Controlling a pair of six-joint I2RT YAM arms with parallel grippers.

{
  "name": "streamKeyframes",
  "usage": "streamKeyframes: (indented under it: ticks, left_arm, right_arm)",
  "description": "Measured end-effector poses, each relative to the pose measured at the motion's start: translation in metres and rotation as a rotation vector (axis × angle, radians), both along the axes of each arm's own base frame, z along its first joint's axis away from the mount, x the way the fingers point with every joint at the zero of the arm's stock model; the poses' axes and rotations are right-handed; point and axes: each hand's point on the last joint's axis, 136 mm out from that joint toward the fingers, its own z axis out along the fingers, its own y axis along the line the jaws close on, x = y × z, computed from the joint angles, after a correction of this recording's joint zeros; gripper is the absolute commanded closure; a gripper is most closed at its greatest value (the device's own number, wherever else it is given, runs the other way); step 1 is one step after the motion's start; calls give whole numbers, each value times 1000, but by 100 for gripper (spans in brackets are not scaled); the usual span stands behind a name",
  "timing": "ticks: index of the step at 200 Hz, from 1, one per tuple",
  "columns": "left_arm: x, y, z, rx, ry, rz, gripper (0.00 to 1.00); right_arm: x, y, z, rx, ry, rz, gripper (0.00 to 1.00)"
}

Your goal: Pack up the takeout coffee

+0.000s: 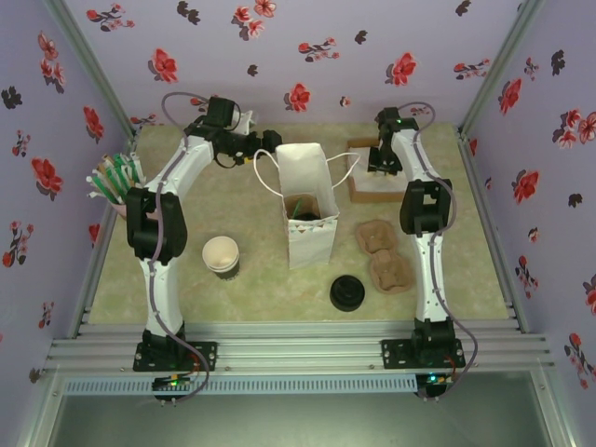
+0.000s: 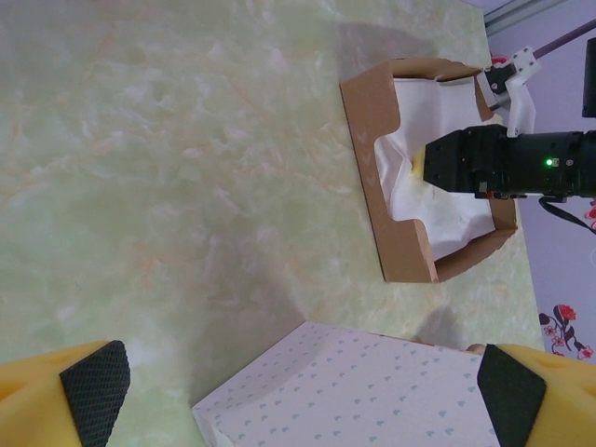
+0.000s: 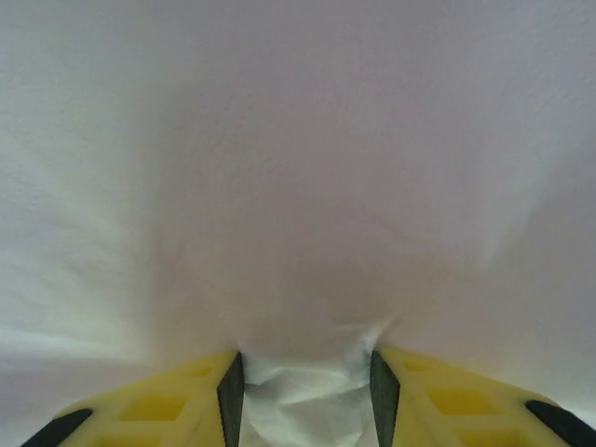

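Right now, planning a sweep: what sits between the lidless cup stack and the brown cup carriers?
The upright white paper bag, open-topped, stands between the cup stack and the cup carriers, in the top view.

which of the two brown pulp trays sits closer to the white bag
The tray farther from the arm bases, just right of the white bag. The other tray lies nearer the front edge, beside the black lids.

White bag (image 1: 312, 237), pale specks; lilac walls (image 1: 279, 56), red flowers; green-marbled table (image 1: 251, 279); brown box (image 2: 368, 158), white napkins (image 2: 438, 223).
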Motion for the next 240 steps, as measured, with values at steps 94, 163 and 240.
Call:
streamKeyframes:
  ticks: [94, 163, 240]
  left_arm:
    - [0, 0, 0, 0, 0, 0, 1]
    - [0, 0, 0, 0, 0, 0, 1]
    - [-1, 0, 3, -1, -4, 0, 1]
  right_arm:
    - [2, 4, 17, 26, -29, -3, 71]
    - [3, 4, 23, 32, -39, -2, 78]
    - [5, 5, 47, 37, -82, -1, 80]
